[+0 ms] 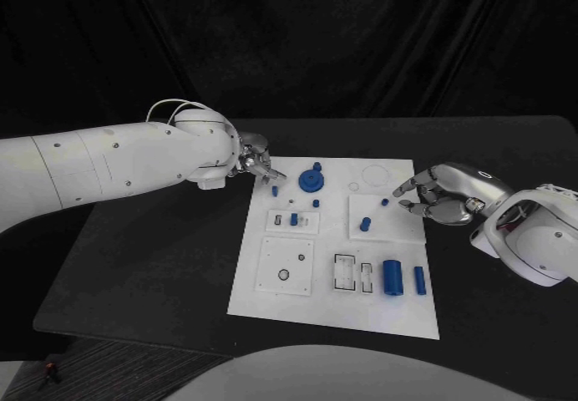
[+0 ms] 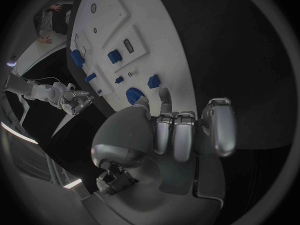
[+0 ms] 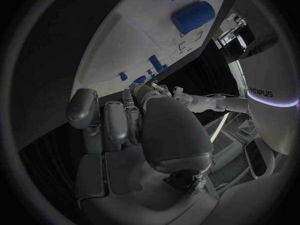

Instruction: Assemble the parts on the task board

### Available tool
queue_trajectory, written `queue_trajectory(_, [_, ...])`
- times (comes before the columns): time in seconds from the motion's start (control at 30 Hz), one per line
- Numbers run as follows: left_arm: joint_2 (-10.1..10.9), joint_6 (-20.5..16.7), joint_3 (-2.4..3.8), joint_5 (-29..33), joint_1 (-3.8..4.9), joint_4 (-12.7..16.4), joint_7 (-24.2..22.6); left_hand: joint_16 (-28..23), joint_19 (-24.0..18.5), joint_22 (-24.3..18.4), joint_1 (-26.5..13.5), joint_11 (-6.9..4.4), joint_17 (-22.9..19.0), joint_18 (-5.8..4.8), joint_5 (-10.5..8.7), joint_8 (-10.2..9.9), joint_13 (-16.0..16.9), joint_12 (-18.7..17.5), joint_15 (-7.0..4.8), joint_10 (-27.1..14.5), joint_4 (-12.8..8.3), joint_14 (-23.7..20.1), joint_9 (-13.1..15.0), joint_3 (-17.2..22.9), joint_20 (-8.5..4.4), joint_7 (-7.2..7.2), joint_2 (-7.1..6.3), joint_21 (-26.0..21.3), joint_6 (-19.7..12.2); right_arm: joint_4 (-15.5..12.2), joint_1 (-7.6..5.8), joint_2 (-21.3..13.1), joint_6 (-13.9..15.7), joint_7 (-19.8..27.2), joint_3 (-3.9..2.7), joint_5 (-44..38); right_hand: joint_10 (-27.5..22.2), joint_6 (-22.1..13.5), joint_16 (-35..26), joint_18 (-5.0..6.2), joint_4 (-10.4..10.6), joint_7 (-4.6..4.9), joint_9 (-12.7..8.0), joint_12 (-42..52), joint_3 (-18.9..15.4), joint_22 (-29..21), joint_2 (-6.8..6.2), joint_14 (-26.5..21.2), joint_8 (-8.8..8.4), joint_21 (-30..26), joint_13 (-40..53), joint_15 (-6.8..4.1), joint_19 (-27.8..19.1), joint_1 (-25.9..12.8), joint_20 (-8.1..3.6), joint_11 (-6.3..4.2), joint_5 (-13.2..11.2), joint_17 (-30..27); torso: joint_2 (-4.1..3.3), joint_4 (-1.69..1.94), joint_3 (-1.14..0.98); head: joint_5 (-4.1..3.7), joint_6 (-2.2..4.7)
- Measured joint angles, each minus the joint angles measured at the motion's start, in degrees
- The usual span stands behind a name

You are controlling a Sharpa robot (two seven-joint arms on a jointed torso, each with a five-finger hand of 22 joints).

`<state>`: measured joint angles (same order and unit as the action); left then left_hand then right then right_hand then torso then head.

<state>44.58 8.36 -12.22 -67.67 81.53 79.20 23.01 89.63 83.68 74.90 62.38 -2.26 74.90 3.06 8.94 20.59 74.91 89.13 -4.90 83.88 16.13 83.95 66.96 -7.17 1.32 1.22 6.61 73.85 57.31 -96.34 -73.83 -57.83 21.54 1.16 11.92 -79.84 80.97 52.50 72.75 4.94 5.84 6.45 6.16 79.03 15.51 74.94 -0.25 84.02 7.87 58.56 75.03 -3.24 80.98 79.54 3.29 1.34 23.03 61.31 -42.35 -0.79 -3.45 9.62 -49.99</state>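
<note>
The white task board (image 1: 280, 294) lies in the middle of the black table. A round blue disc (image 1: 312, 178) sits near its far edge, with small blue pieces (image 1: 365, 223) spread around the middle. A thick blue cylinder (image 1: 392, 276) and a thinner one (image 1: 419, 280) lie at the near right. My left hand (image 1: 256, 161) hovers at the board's far left corner, fingers loosely bent and holding nothing; the disc (image 2: 134, 95) lies just past its fingertips. My right hand (image 1: 439, 196) hangs at the board's right edge, fingers curved and apart, holding nothing. The cylinder (image 3: 194, 16) lies on its near side.
Raised white blocks with slots and holes (image 1: 286, 266) stand on the board's near half. Bare black table (image 1: 157, 259) lies to the left of the board and along its near edge.
</note>
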Motion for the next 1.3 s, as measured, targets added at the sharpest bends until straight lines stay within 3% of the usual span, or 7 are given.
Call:
queue_trajectory(0.37, [-0.18, 0.82, 0.0, 0.35, -0.69, -0.08, 0.13, 0.0, 0.0, 0.0, 0.0, 0.0, 0.0, 0.0, 0.03, -0.53, 0.0, 0.0, 0.0, 0.0, 0.0, 0.0, -0.57, 0.0, 0.0, 0.01, 0.0, -0.3, 0.43, 0.0, 0.0, -0.04, 0.0, 0.0, 0.0, 0.0, 0.0, 0.0, 0.0, 0.0, 0.0, 0.0, 0.0, 0.01, 0.0, -0.01, 0.0, 0.0, 0.0, 0.0, 0.0, 0.0, 0.0, 0.0, 0.0, 0.0, 0.0, 0.0, 0.13, -0.12, -0.09, 0.17, 0.0])
queue_trajectory(0.63, [-0.47, 1.32, -0.01, 0.46, -0.95, -0.22, 0.16, 0.0, 0.0, 0.0, 0.28, 0.0, 0.0, 0.0, 1.61, -1.75, 0.0, -0.22, 0.0, 0.0, 0.0, 0.0, -1.66, 0.0, 0.0, 0.08, 0.28, -0.52, 1.18, 0.02, 0.0, 0.0, 0.0, 0.0, 0.0, 0.0, 0.0, 0.0, 0.0, 0.0, 0.0, 0.0, 0.0, 0.02, 0.0, -0.01, 0.0, 0.0, 0.0, 0.0, 0.0, 0.0, 0.0, 0.0, 0.0, 0.0, 0.0, 0.0, 0.12, -0.09, -0.08, 0.09, 0.0])
queue_trajectory(0.9, [-0.45, 1.6, -0.01, 0.5, -1.0, -0.25, 0.17, 0.0, 0.0, 0.0, 1.57, 0.0, 0.0, 0.0, 3.93, -3.14, 0.0, -0.44, 0.0, 0.0, 0.0, 0.0, -2.63, 0.0, 0.0, 0.22, 0.22, -0.67, 1.45, 0.08, 0.0, -0.01, 0.0, 0.0, 0.0, 0.0, 0.0, 0.0, 0.0, 0.0, 0.0, 0.0, 0.01, 0.03, 0.0, -0.02, 0.0, -0.01, 0.0, 0.0, 0.0, 0.01, 0.0, 0.0, 0.0, 0.0, 0.0, 0.01, 0.12, -0.06, -0.04, 0.1, 0.0])
queue_trajectory(1.1, [-0.57, 1.76, -0.01, 0.52, -1.02, -0.25, 0.16, 0.0, 0.0, 0.0, 3.09, 0.0, 0.0, 0.0, 6.8, -4.12, 0.0, -0.44, 0.0, 0.0, -0.57, 0.0, -3.32, 0.57, 0.0, 0.19, 0.03, -0.7, 1.88, 0.12, 0.01, 0.01, -0.01, 0.0, 0.0, 0.0, 0.0, 0.0, 0.0, 0.0, 0.0, 0.0, 0.01, 0.04, 0.0, -0.02, 0.0, -0.01, 0.0, 0.0, 0.0, 0.01, 0.0, 0.0, 0.0, 0.0, 0.0, 0.01, 0.12, -0.06, -0.03, 0.18, 0.0])
queue_trajectory(1.2, [-0.69, 1.81, -0.01, 0.53, -1.03, -0.28, 0.16, 0.0, 0.0, 0.0, 4.52, 0.0, 0.0, 0.0, 9.12, -4.84, 0.0, -0.44, 0.0, 0.0, -1.17, 0.0, -3.59, 1.18, 0.0, 0.01, -0.34, -0.89, 2.07, 0.12, 0.01, 0.01, -0.01, 0.0, 0.0, 0.0, 0.0, 0.0, 0.0, 0.0, 0.0, 0.0, 0.01, 0.06, 0.0, -0.02, 0.0, -0.08, 0.0, 0.0, 0.0, 0.08, 0.0, 0.0, 0.0, 0.0, 0.0, 0.01, 0.1, -0.06, -0.04, 0.13, 0.0])
queue_trajectory(1.3, [-0.74, 1.86, 0.0, 0.54, -1.05, -0.34, 0.15, 0.0, 0.0, 0.0, 4.65, 0.0, 0.0, 0.0, 9.85, -4.84, 0.0, -0.44, 0.0, 0.0, -1.28, 0.0, -3.63, 1.28, 0.0, 0.01, -0.47, -0.89, 2.07, 0.12, 0.01, 0.01, -0.01, 0.0, 0.0, 0.0, 0.0, 0.0, 0.0, 0.0, 0.0, 0.0, 0.01, 0.19, 0.0, -0.03, 0.0, -0.08, 0.0, 0.0, -0.23, 0.08, 0.0, 0.0, 0.0, 0.0, 0.0, 0.01, 0.1, -0.05, -0.04, 0.11, 0.0])
